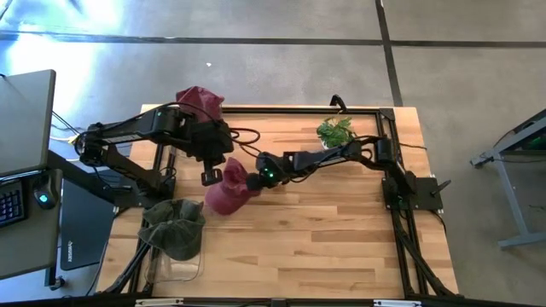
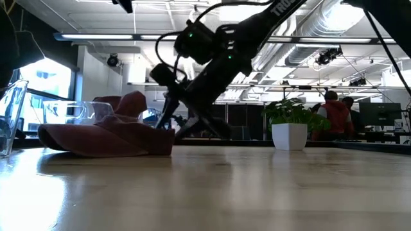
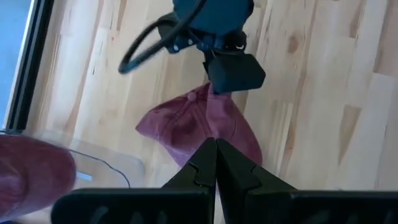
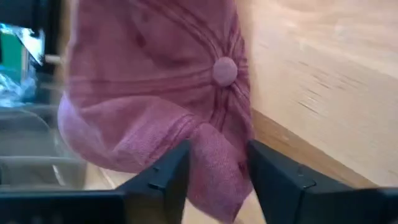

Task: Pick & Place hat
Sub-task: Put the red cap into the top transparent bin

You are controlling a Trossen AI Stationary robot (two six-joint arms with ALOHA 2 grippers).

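We find the maroon cap (image 1: 226,192) lying on the counter (image 1: 341,230), left of centre. The right pincer (image 4: 214,171) straddles a fold of its crown, parted, not yet clamped: the grasp is in hand, and closing comes next. The left pincer (image 3: 216,165) hovers above, clenched empty. Only the high view shows the olive hat (image 1: 175,228) on a clear bin.

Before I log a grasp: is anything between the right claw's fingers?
Yes. In the right wrist view, a fold of the red cap sits between the right claw's two fingers.
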